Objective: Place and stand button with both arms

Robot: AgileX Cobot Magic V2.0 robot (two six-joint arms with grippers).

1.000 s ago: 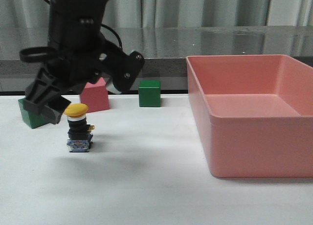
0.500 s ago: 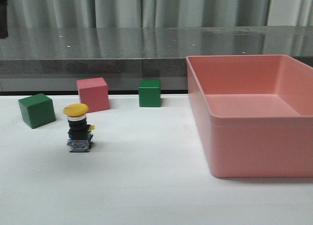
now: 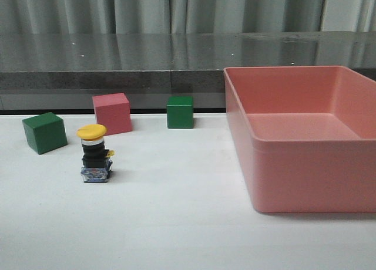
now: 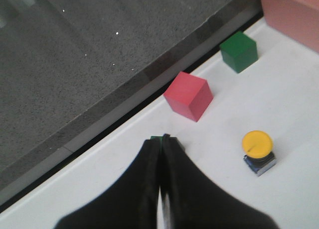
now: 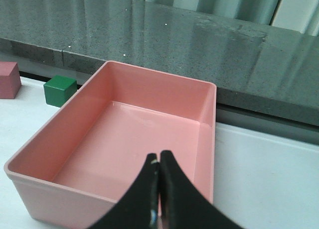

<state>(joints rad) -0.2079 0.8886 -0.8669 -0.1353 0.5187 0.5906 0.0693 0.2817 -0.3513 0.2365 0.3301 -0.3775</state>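
Note:
The button stands upright on the white table at the left, yellow cap up, black body on a blue-grey base. It also shows in the left wrist view, off to one side of my left gripper. That gripper is shut and empty, high above the table, over a green cube whose edge peeks past the fingertips. My right gripper is shut and empty, above the pink bin. Neither arm shows in the front view.
A large pink bin fills the right side of the table. A pink cube and two green cubes stand behind and left of the button. A dark ledge runs along the table's far edge.
A few seconds ago the left arm hung just over the button. It has since lifted out of the front view. The button stays standing in the same spot.

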